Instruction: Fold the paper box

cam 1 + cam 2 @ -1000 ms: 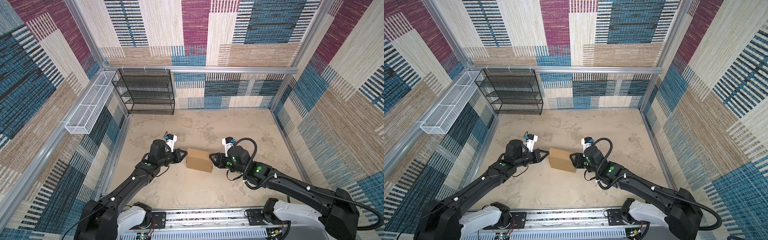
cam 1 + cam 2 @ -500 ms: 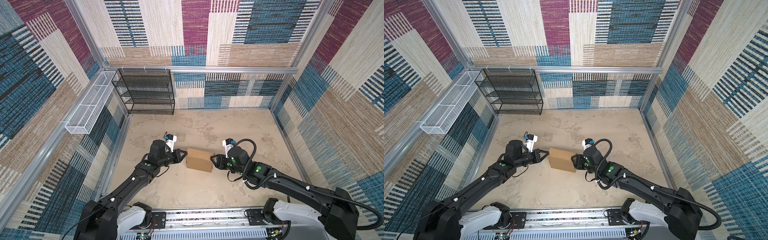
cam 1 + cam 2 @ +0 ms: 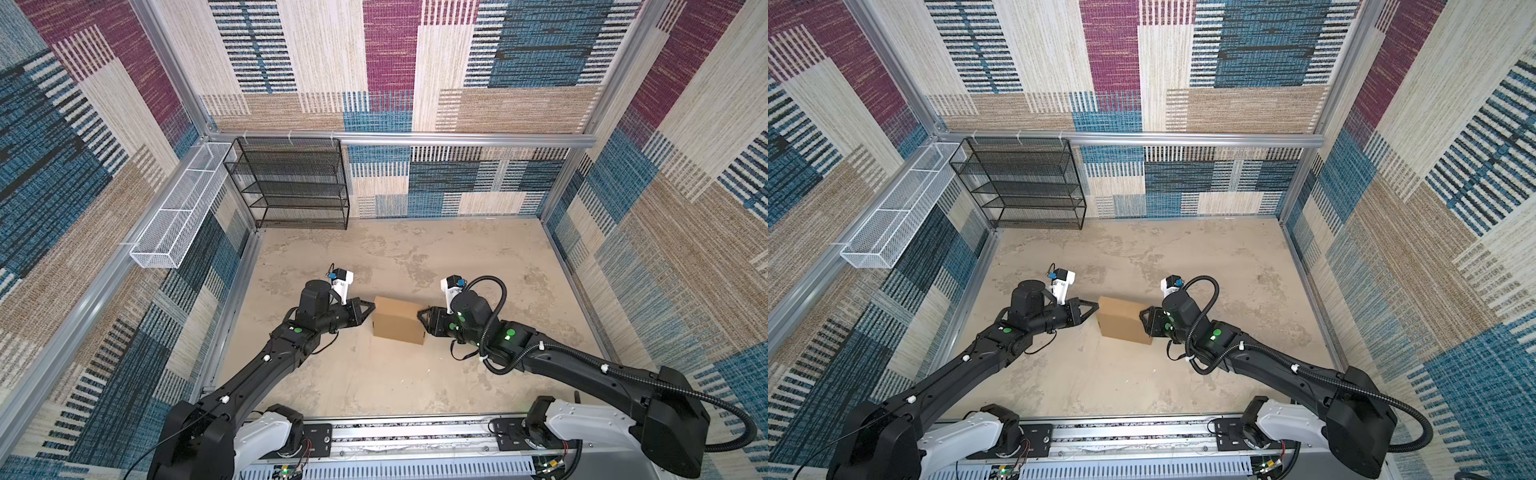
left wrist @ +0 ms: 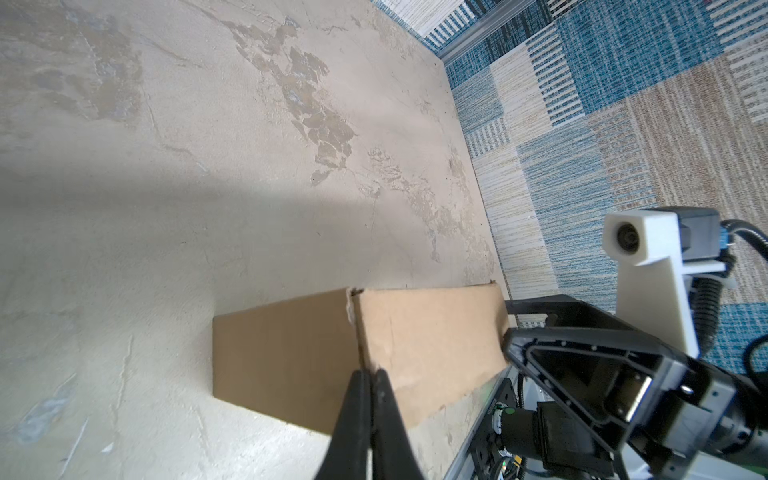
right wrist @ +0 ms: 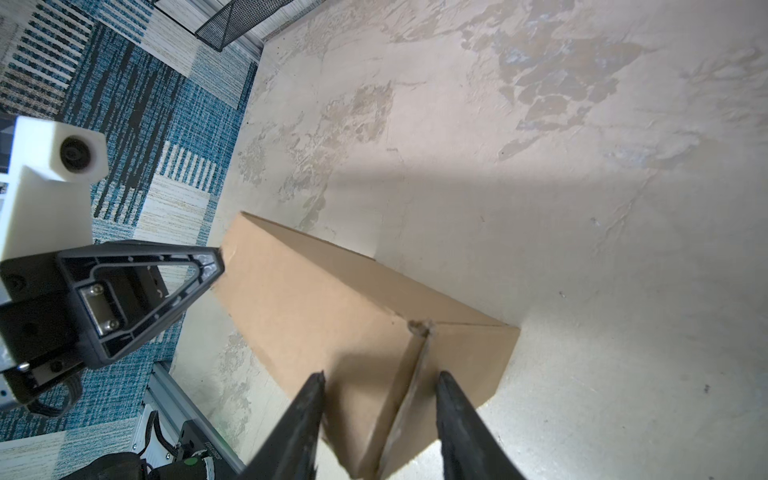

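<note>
brown rectangular paper box [image 3: 397, 322]; left tool [image 3: 371, 306] pinched shut, right tool [image 3: 420, 313] parted astride its corner.

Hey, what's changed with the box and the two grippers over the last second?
Nothing clearly moved, and nothing was grabbed or released. The right gripper only wavered slightly at the paper box's end, jaws open astride its corner edge. The left gripper stayed shut, tip at the opposite end; the box stayed put.

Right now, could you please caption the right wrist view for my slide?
Open right tool straddles the paper box's end seam; the shut left tool meets its far end.
</note>
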